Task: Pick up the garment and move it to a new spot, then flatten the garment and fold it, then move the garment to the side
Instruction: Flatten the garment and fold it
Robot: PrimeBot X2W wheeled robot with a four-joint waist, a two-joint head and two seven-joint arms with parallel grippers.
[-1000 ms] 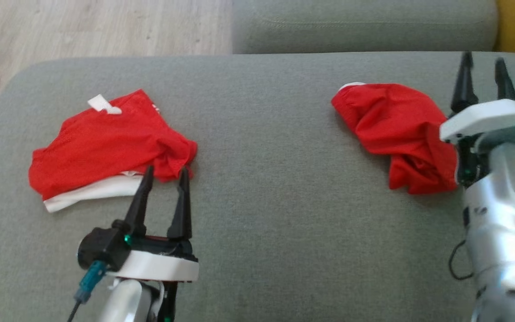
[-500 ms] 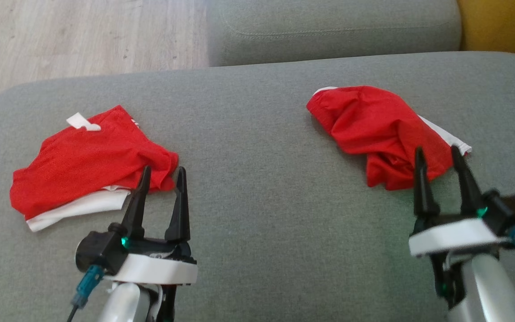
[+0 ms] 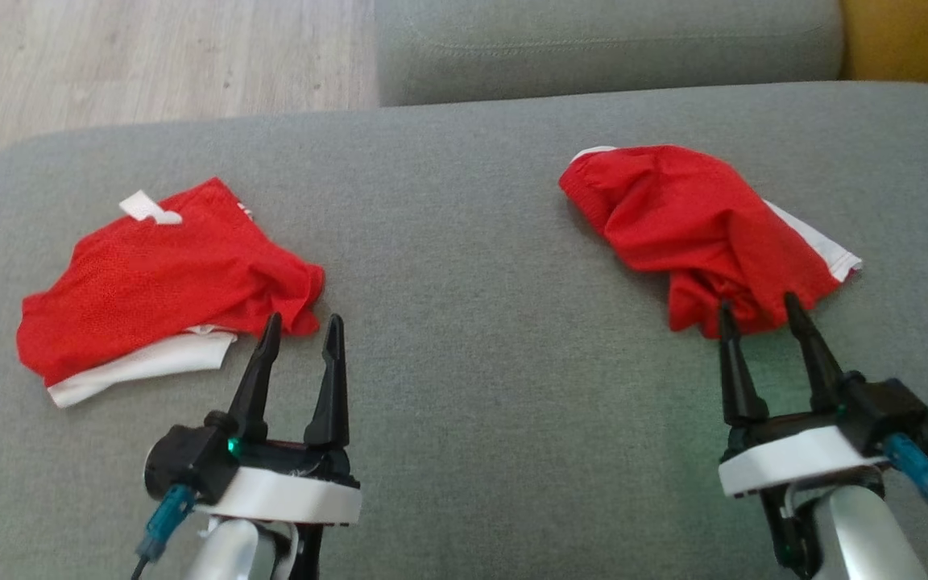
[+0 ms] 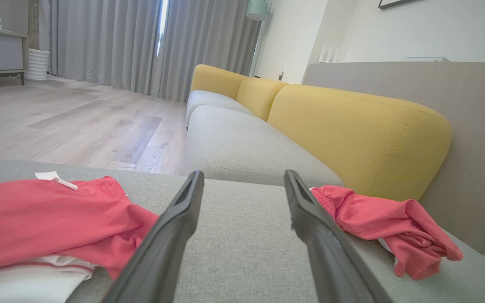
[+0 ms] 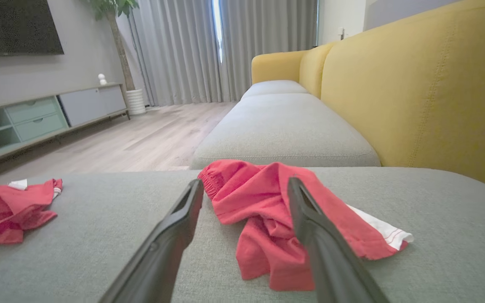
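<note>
No legible writing, even on the white tag [image 3: 147,209]

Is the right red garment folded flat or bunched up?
Bunched up: the red garment lies crumpled in uneven, wrinkled heaps, not flat.

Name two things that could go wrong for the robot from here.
1. The right garment is bunched where the open right gripper points; a pinch there may catch several layers and hinder flattening.
2. The left garment, alike in red, lies by the open left gripper; both could get grabbed at once.
</note>
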